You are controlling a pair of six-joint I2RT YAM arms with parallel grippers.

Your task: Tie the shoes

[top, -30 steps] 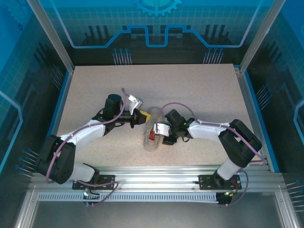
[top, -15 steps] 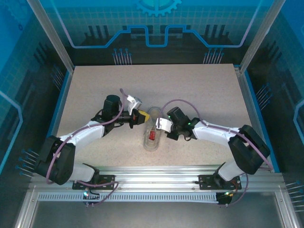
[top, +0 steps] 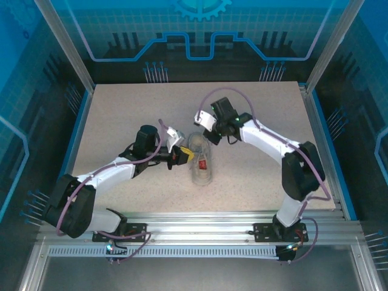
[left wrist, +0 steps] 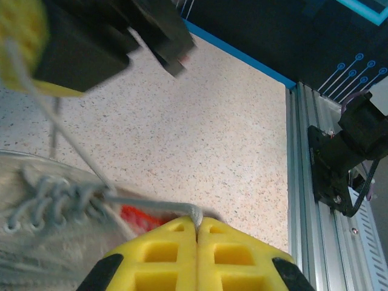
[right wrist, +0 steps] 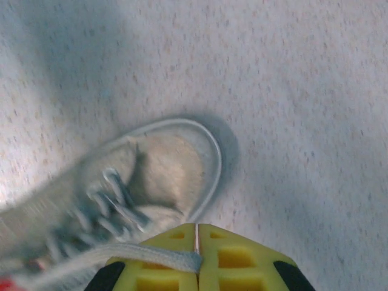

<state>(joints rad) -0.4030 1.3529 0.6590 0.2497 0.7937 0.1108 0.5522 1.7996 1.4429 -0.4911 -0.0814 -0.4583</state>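
- The left tool [left wrist: 197, 225] is clenched. Its yellow fingers [left wrist: 170, 248] meet tip to tip and pinch a white lace [left wrist: 154, 205] right at the seam.
- That lace runs nearly flat from the pinch back to the eyelets of the sneaker [top: 200, 159], and it looks pulled straight.
- The right tool [right wrist: 196, 235] is clenched too. Its yellow pads are pressed together over a second lace [right wrist: 160, 259], which crosses just under the tips and trails off to the left.
- From the left wrist camera, the right tool is a blurred dark shape up high, with a thin strand slanting down from it to the lacing.
- The sneaker lies near the middle of the desk [top: 121, 115], with its toe toward the far side and its heel toward the arm bases. It sits between the two tools.
- From above, the left tool sits just beside the sneaker's left flank, and the right arm reaches over from the far right toward the toe end.
- The red patch [top: 203, 163] shows inside the sneaker's opening.
- The right wrist camera is soft with blur, but the rounded toe cap and the criss-cross lacing can be made out just ahead of the pads.
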